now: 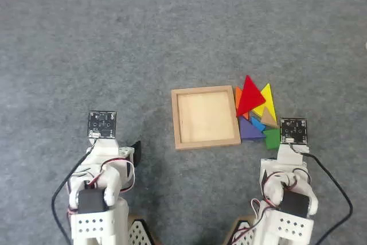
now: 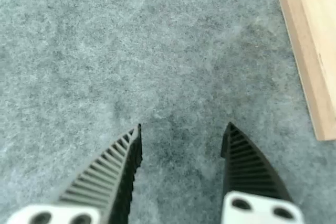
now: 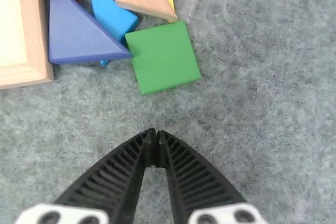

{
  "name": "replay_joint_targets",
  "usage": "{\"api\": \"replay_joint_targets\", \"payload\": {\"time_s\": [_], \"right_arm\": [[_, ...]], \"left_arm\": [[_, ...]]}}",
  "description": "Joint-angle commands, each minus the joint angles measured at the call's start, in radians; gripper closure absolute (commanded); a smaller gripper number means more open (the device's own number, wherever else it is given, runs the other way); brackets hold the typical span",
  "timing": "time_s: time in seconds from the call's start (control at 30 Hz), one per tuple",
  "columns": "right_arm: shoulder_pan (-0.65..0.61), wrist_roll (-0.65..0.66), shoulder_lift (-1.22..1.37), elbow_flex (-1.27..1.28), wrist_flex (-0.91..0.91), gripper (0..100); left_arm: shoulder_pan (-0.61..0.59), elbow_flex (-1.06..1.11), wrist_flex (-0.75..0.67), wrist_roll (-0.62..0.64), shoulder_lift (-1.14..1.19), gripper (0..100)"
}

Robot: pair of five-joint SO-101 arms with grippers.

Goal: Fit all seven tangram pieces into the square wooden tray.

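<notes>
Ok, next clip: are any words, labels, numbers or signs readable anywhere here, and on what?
No readable text.
The tray, the pieces and the mat: no print on any of them.
The left arm's board and the right arm's board: only specks, too small to read.

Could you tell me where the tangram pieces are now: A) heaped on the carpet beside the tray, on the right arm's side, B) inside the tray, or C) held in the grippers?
A: the tangram pieces lie heaped on the carpet against the rim of the tray, near the right gripper.
</notes>
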Motion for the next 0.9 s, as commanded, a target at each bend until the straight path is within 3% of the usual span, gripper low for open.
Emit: {"api": "replay_joint_targets", "payload": {"time_s": [0.0,0.77,0.87], "right_arm": [[0.008,0.000,0.008,0.017,0.002,99.0],[0.008,0.006,0.008,0.017,0.002,98.7],[0.024,0.014,0.008,0.012,-0.096,98.6]], "left_arm": [[-0.003,-0.012,-0.021,0.011,-0.011,76],[-0.003,-0.012,-0.021,0.011,-0.011,76],[-0.003,-0.012,-0.021,0.011,-0.011,76]]}}
